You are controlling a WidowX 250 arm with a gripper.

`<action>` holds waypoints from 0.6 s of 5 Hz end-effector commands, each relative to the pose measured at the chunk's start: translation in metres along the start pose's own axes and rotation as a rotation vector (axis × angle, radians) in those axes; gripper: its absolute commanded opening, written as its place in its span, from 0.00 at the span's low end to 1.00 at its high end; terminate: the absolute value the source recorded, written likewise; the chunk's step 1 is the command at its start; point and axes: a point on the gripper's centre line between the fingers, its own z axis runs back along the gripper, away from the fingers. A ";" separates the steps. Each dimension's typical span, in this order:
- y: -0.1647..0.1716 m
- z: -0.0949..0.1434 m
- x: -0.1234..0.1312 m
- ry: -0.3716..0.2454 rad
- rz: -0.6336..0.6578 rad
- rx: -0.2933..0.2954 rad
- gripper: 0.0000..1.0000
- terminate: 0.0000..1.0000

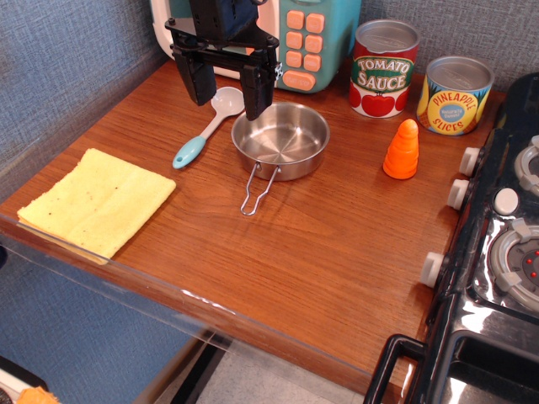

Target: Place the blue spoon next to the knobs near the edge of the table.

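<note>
A reddish-brown wood-grain table [278, 244] fills the view, with a clear plastic strip along its near edge. At the right sits a black toy stove [497, 278] with three small round white-grey knobs [457, 194] on the side facing the table. At the left edge lies a yellow folded cloth [97, 200]. At the back stand a teal toy microwave with orange buttons [316, 38], a tomato sauce can [383, 69] and a pineapple slices can [455, 94]. A small round steel pan with a wire handle [280, 140] sits mid-table, an orange ridged cone [402, 150] to its right.

The black robot gripper [223, 84] hangs with its two fingers spread apart, holding nothing, above the white bowl of the small plastic blue spoon [208, 128]. The spoon lies flat just left of the pan, its light blue handle pointing toward the cloth.

Risks, as a judgement: the right finger hangs close to the pan rim, so descending could strike or shove the pan. The thin, flat spoon may slip or pivot when pinched at the bowl. Carrying it across to the knobs, well apart from here, could clip the pan or the cone.
</note>
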 end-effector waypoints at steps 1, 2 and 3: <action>0.000 0.000 0.000 0.000 0.000 0.000 1.00 0.00; 0.022 -0.007 -0.001 -0.004 0.048 0.009 1.00 0.00; 0.051 -0.021 -0.007 -0.014 0.113 0.046 1.00 0.00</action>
